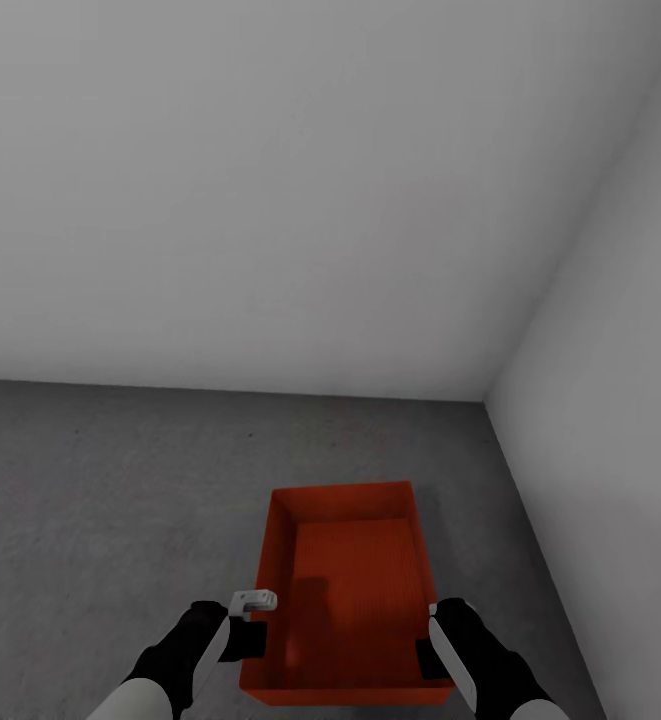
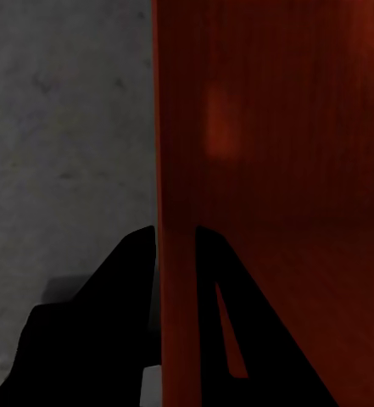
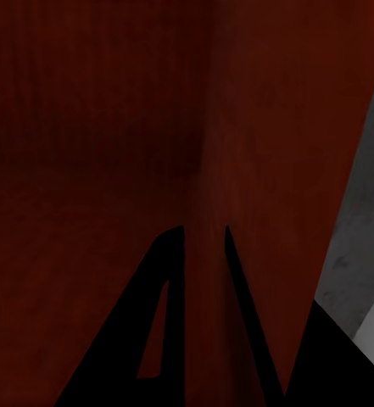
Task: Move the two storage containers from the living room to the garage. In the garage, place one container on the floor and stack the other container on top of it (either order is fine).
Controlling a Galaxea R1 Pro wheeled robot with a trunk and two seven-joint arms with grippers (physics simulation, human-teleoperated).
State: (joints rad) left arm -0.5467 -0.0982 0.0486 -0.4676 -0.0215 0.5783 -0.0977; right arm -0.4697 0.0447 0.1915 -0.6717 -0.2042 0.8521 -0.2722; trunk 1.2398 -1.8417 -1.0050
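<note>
Red-orange plastic sits between your two arms. Your left gripper (image 1: 242, 628) is pinched on the storage container's (image 1: 355, 600) left wall near the near corner, one finger inside and one outside. The left wrist view shows that wall (image 2: 176, 254) clamped between the dark fingers (image 2: 127, 280). Your right gripper (image 1: 432, 640) straddles the opposite wall the same way, closed on it in the right wrist view (image 3: 205, 280). Both arms are about equally near.

The bin's long axis runs straight away from you, open top up. It is over the grey concrete floor (image 1: 100, 480) of the garage. Whether its base is already resting on the floor or just above it is hard to tell from here; likely low or down.

Beyond it, pale walls (image 1: 270, 200) meet at a corner to your right. No labels or writing readable anywhere.

Judgement: the coming move turns on vertical clearance under the bin; let go only once it sits flat.
</note>
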